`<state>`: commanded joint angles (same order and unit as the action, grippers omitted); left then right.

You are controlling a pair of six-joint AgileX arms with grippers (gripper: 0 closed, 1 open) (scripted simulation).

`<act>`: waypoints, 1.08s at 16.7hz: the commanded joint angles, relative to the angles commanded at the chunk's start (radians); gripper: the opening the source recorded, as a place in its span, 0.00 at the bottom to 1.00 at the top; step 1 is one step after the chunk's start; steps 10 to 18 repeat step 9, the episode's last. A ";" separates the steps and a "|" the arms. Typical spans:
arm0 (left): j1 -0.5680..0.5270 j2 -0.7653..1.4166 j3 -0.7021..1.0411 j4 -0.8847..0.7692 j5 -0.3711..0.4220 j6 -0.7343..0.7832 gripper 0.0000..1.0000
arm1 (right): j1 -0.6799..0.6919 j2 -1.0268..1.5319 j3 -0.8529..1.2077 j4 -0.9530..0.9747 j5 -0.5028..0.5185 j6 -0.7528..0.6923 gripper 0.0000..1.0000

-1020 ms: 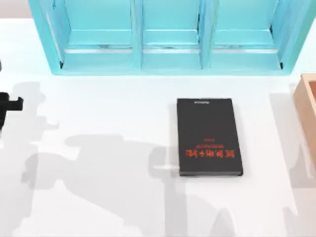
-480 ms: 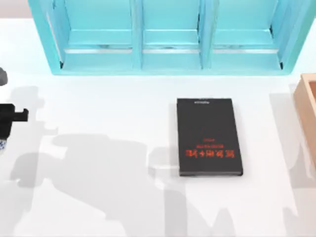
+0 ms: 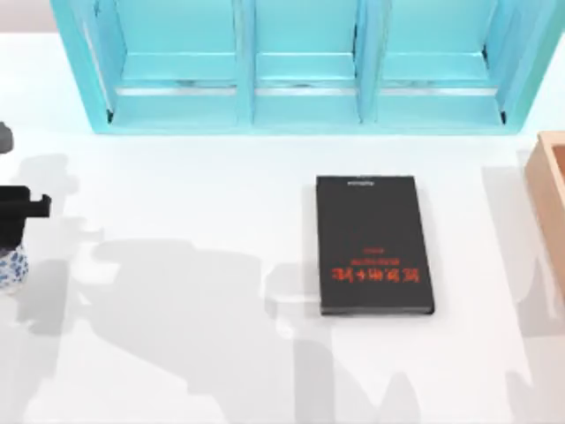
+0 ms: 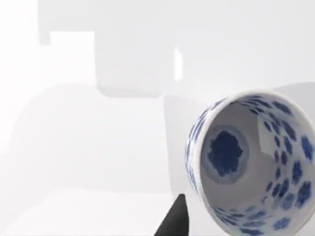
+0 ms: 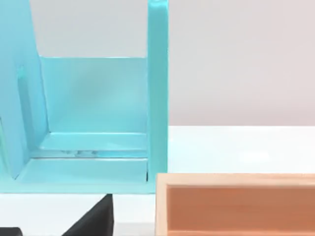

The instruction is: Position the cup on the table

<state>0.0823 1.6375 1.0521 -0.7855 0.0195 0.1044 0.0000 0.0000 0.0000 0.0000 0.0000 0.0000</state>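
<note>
The cup (image 3: 11, 267), white with a blue flower pattern, shows at the far left edge of the table (image 3: 177, 353) in the top view, just under the black body of my left gripper (image 3: 13, 225). In the left wrist view the cup (image 4: 246, 167) is close up and I look into its mouth, with one dark fingertip (image 4: 173, 221) beside its rim. The left gripper is shut on the cup. My right gripper (image 5: 51, 229) is parked off the right side, and its dark fingertips stand apart with nothing between them.
A black book (image 3: 373, 245) with red lettering lies flat right of the table's middle. A turquoise shelf unit (image 3: 300, 66) runs along the back. A wooden box (image 3: 552, 203) sits at the right edge, close to the right gripper.
My left arm has moved in from the left edge, carrying the cup with it. More of the cup now shows in the top view. The book has not moved.
</note>
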 joint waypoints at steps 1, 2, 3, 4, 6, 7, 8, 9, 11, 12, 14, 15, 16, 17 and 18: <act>0.000 0.000 0.000 0.000 0.000 0.000 0.83 | 0.000 0.000 0.000 0.000 0.000 0.000 1.00; 0.000 0.000 0.000 0.000 0.000 0.000 0.90 | 0.000 0.000 0.000 0.000 0.000 0.000 1.00; 0.000 0.000 0.000 0.000 0.000 0.000 0.98 | 0.000 0.000 0.000 0.000 0.000 0.000 1.00; 0.000 0.000 0.000 0.000 0.000 0.000 1.00 | 0.000 0.000 0.000 0.000 0.000 0.000 1.00; 0.000 0.000 0.000 0.000 0.000 0.000 1.00 | 0.000 0.000 0.000 0.000 0.000 0.000 1.00; 0.000 0.000 0.000 0.000 0.000 0.000 1.00 | 0.000 0.000 0.000 0.000 0.000 0.000 1.00; 0.000 0.000 0.000 0.000 0.000 0.000 1.00 | 0.000 0.000 0.000 0.000 0.000 0.000 1.00; 0.000 0.000 0.000 0.000 0.000 0.000 1.00 | 0.000 0.000 0.000 0.000 0.000 0.000 1.00; 0.000 0.000 0.000 0.000 0.000 0.000 1.00 | 0.000 0.000 0.000 0.000 0.000 0.000 1.00; 0.000 0.000 0.000 0.000 0.000 0.000 1.00 | 0.000 0.000 0.000 0.000 0.000 0.000 1.00; 0.000 0.000 0.000 0.000 0.000 0.000 1.00 | 0.000 0.000 0.000 0.000 0.000 0.000 1.00; 0.000 0.000 0.000 0.000 0.000 0.000 1.00 | 0.000 0.000 0.000 0.000 0.000 0.000 1.00; 0.000 0.000 0.000 0.000 0.000 0.000 1.00 | 0.000 0.000 0.000 0.000 0.000 0.000 1.00; 0.000 0.000 0.000 0.000 0.000 0.000 1.00 | 0.000 0.000 0.000 0.000 0.000 0.000 1.00; 0.000 0.000 0.000 0.000 0.000 0.000 1.00 | 0.000 0.000 0.000 0.000 0.000 0.000 1.00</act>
